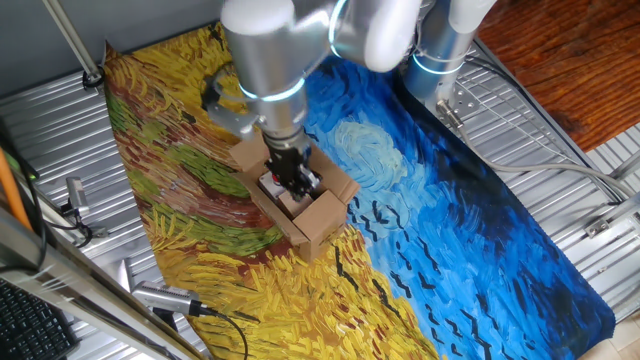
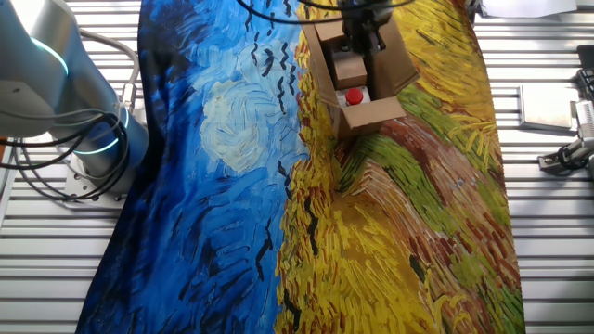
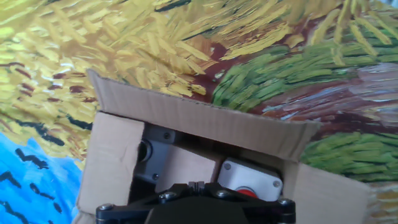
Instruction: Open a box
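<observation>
— What am I working on here?

— A cloth printed with thick painted swirls [image 1: 480,220] covers the table: deep blue with a pale spiral on one half, yellow, green and rust-brown strokes on the other. Around it lies a ribbed grey metal bench top [image 2: 548,232], and in one fixed view a strip of reddish wood-grain surface [image 1: 560,60] shows in the far corner.

— And the box?

— The small oblong plain brown cardboard box [image 1: 318,215] sits on the yellow half of the cloth, close to where the blue begins. Its flaps are spread outward; the hand view shows one long flap [image 3: 199,118] standing up, matte corrugated board with a slightly ragged edge. Inside I see a white rounded block with a red button [image 2: 354,96] and some grey metal parts with screws [image 3: 155,155].

— Where is your tool?

— My black two-finger gripper [image 1: 293,175] reaches down into the box's open mouth, below my smooth silver arm [image 1: 265,50] with its glowing blue-green ring. The fingertips are pinched, not spread.
</observation>
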